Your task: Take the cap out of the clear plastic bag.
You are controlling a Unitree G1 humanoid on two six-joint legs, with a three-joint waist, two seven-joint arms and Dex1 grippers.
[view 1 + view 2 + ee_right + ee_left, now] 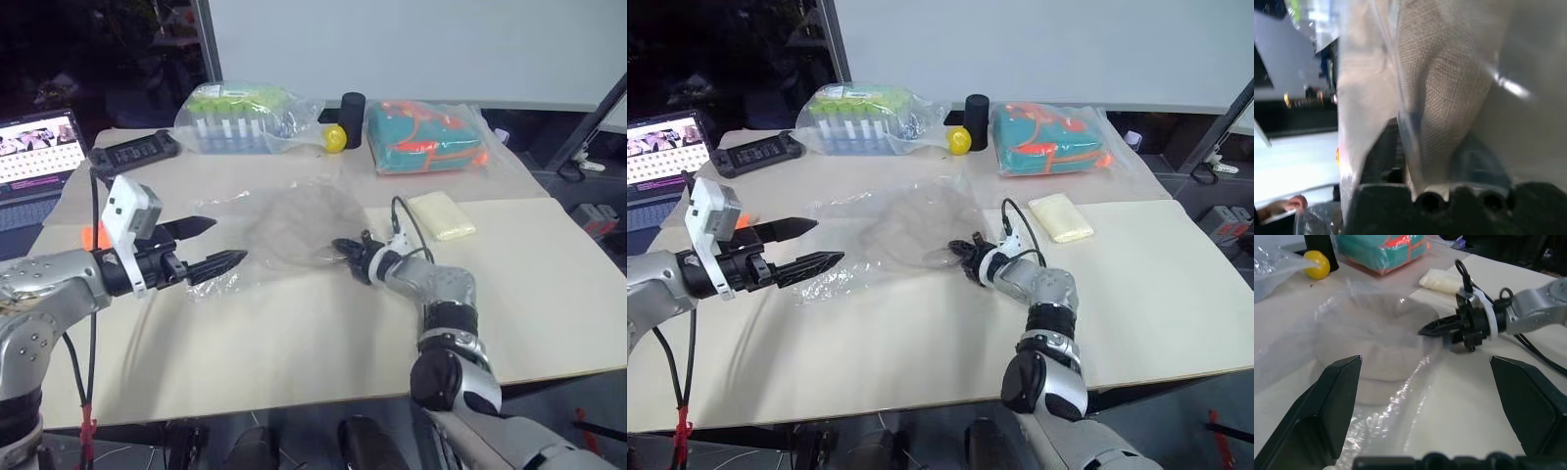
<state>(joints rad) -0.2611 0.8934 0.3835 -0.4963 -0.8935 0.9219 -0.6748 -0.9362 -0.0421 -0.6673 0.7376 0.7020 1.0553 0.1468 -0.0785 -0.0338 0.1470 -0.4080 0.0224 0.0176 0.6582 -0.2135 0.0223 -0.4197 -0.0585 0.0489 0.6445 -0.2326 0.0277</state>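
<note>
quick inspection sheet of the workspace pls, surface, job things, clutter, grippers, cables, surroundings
surface: beige table, bare near the front edge
job's things: cap inside the clear bag, mid-table
clutter: bag of green-topped tubes, yellow ball, black cylinder, bag with teal and orange bundle, cream block, black controller
grippers: left gripper open, beside the bag; right gripper closing on the bag's edge
cables: black cable looping over the right wrist
surroundings: laptop at the left, lit

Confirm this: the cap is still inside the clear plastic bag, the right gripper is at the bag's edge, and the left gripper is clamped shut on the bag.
Not quite. The left gripper is open and holds nothing, as the left wrist view shows. The cap is inside the clear plastic bag, with the right gripper at its edge.
</note>
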